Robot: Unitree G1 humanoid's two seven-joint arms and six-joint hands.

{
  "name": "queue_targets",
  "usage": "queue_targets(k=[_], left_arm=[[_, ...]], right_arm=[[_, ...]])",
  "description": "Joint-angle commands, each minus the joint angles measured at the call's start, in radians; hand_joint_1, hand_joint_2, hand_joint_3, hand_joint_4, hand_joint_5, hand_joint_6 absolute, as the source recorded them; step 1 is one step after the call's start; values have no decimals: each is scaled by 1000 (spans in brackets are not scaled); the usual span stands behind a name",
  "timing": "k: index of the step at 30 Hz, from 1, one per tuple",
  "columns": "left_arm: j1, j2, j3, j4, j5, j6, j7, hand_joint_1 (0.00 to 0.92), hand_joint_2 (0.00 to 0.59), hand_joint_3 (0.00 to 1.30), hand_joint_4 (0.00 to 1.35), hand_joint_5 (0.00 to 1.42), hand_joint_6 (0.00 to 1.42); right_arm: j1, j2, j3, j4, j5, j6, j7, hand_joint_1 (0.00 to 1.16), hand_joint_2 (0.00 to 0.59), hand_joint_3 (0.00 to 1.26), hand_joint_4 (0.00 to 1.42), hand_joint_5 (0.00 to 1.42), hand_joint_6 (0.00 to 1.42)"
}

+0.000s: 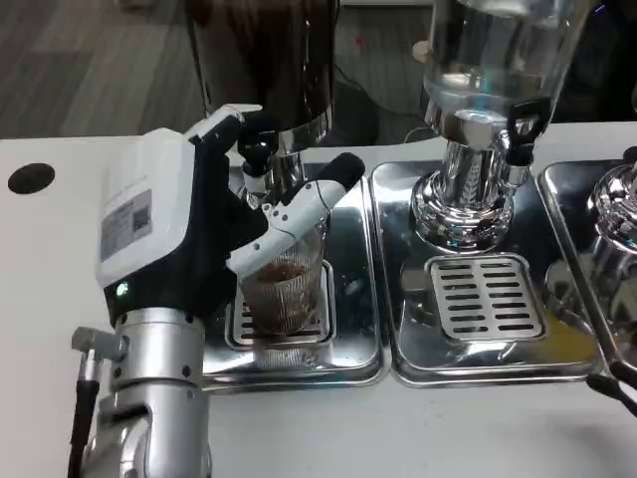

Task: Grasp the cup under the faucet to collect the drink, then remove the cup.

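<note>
The left robot hand (214, 224) grasps the tap handle above the ribbed cup (284, 289), partly filled with brown drink, on the drip tray (350, 299) beneath the faucet (261, 164). Collecting appears underway; next, letting go of the tap handle.

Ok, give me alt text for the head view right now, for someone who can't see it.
The robot's left hand holds the tap handle over a ribbed clear cup of brown drink under the dark dispenser's faucet, on a steel drip tray. A clear dispenser stands beside it.
</note>
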Motion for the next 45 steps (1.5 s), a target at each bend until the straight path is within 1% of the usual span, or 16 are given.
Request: queue_targets(k=[1,29,31,33,35,37,40,41,43,45], left_arm=[[26,4,-14,19,-14,-1,-27,45,62,426,377,955,934],[21,11,-3,20,-26,-9,-28,43,58,426,377,949,934],[21,8,3,16,-38,-10,-29,43,58,396,338,930,934],[21,9,10,13,-54,-14,-27,30,51,299,218,905,933],[27,4,40,13,-124,-63,14,13,42,198,104,888,933],[35,1,65,16,-185,-115,56,2,35,146,46,884,933],[37,9,84,14,-208,-155,92,0,29,116,11,826,933],[39,11,88,11,-203,-162,102,0,28,119,9,690,933],[45,22,87,1,-165,-161,112,0,30,144,38,513,845],[54,40,79,-8,-108,-148,105,0,30,180,83,424,750]], right_arm=[[2,-1,1,-5,7,-10,4,469,333,119,0,2,0],[-8,2,6,-24,-2,10,3,467,333,119,0,12,0],[-9,1,6,-25,-2,11,4,467,333,119,0,12,0],[-9,0,7,-26,-1,14,6,467,333,119,0,12,0],[-10,0,9,-26,-2,15,7,467,333,119,0,12,0],[-11,0,10,-26,-3,16,8,467,333,119,0,12,0],[-13,-1,13,-22,-3,17,9,467,333,119,0,12,0],[-13,0,13,-20,-3,18,9,467,333,119,0,12,1],[-14,1,17,-22,2,20,9,467,333,119,0,12,1],[-16,1,20,-25,8,22,11,472,328,119,0,22,0]])
